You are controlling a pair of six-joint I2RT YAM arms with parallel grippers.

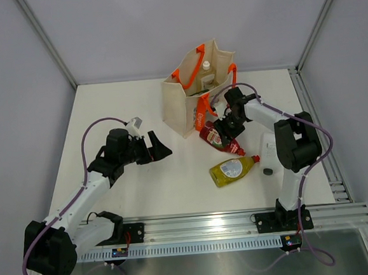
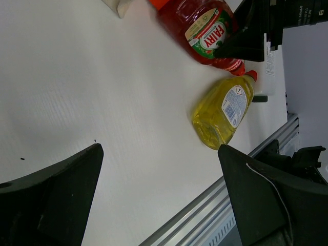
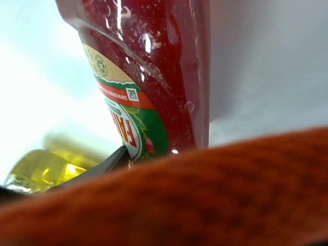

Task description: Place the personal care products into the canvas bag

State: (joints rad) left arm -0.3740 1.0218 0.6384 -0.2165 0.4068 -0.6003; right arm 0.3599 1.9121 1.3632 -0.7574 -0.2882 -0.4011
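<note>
The beige canvas bag [image 1: 190,92] with orange handles stands at the back, a white-capped bottle [image 1: 207,65] showing inside it. A red bottle [image 1: 219,138] [image 2: 202,28] [image 3: 154,77] lies on the table just in front of the bag. My right gripper [image 1: 227,129] is down over it. One dark finger [image 3: 102,165] touches its label, and an orange strap [image 3: 205,205] hides the other. The yellow bottle [image 1: 233,170] [image 2: 223,110] [image 3: 46,164] lies nearer the rail. My left gripper [image 1: 161,147] [image 2: 160,149] hangs open and holds nothing, left of both bottles.
A white item [image 1: 271,148] with a small dark cap [image 1: 267,171] lies by the right arm, partly hidden by it. The metal rail [image 1: 242,222] runs along the near edge. Grey walls close the table on three sides.
</note>
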